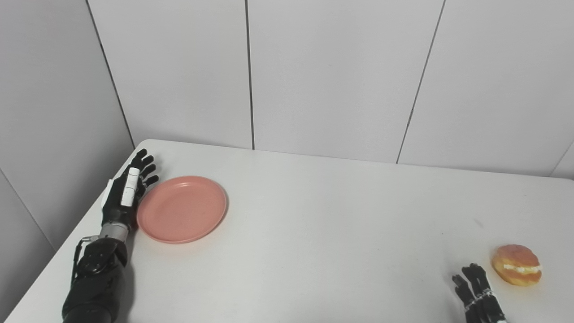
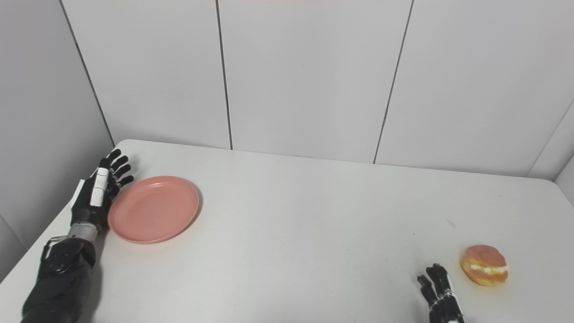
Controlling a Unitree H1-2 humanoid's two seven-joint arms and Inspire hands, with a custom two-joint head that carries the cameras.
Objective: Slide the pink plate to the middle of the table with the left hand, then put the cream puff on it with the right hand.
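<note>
Here my left hand (image 1: 127, 190) stands flat and open-fingered against the outer rim of the round pink plastic plate (image 1: 182, 209), ready to push it centreward, while far right of that plate my empty, spread right hand (image 1: 476, 290) waits beside the golden cream-filled puff (image 1: 516, 264).

Plate (image 1: 181, 209): I'm seeing it lying on the table (image 1: 323, 224), far left.
Left hand (image 1: 126, 193): lying just left of the plate's rim.
Cream puff (image 1: 516, 264): sitting near right.
Right hand (image 1: 477, 291): resting just left of the puff, apart.
</note>
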